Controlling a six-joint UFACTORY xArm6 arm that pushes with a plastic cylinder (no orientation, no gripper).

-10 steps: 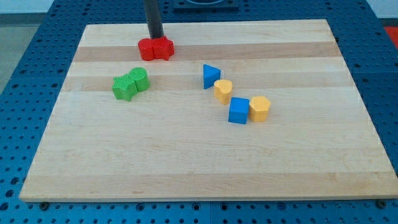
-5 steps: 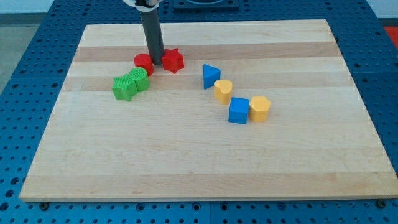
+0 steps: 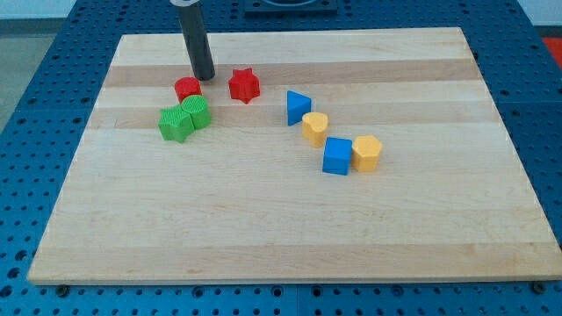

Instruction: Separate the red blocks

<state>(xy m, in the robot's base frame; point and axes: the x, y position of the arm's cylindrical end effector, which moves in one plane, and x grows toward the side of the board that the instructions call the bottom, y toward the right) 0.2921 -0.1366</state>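
Two red blocks lie apart on the wooden board (image 3: 263,228). The red cylinder (image 3: 186,89) sits at the upper left, touching the green blocks below it. The red star (image 3: 244,85) lies to its right with a clear gap between them. My tip (image 3: 205,77) stands just above and right of the red cylinder, in the gap and close to the cylinder, left of the star.
A green star (image 3: 175,124) and a green cylinder (image 3: 198,112) sit together below the red cylinder. A blue triangle (image 3: 298,106), yellow heart (image 3: 315,127), blue cube (image 3: 337,155) and yellow hexagon (image 3: 367,152) run diagonally at centre right.
The two red blocks were touching; the tip pushed down between them and split them. The cylinder slid left and down onto the green blocks, and the tip has drawn back to the left.
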